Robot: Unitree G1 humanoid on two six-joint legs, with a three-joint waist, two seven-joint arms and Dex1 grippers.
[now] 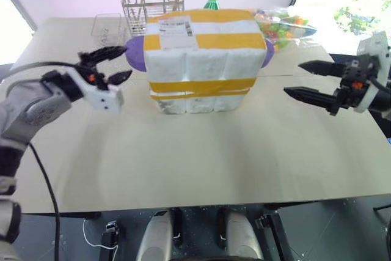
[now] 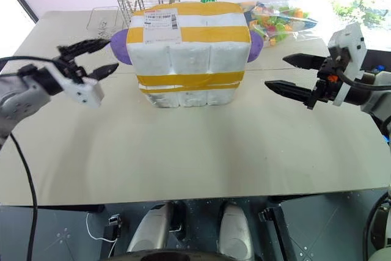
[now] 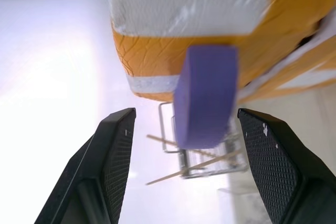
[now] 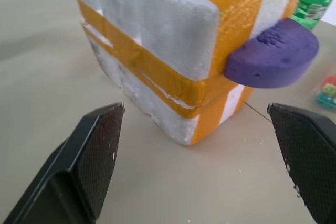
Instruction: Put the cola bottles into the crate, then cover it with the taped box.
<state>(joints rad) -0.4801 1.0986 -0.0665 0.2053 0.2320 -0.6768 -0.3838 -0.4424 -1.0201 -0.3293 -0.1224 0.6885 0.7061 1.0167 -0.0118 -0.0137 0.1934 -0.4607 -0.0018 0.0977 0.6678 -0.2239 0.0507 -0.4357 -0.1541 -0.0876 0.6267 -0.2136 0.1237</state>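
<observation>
Taped box (image 1: 200,59) between open claws

We see our left gripper (image 1: 115,65) and right gripper (image 1: 305,80) held level, pointing inward, both with fingers spread apart.

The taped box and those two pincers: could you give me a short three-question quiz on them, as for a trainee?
1. True or false: the taped box sits on the crate.
2. Which pincer is open: A left, B right, C both?
3. What colour are the round patches at the box's ends?

Key: 1 false; 2 C; 3 purple.
</observation>
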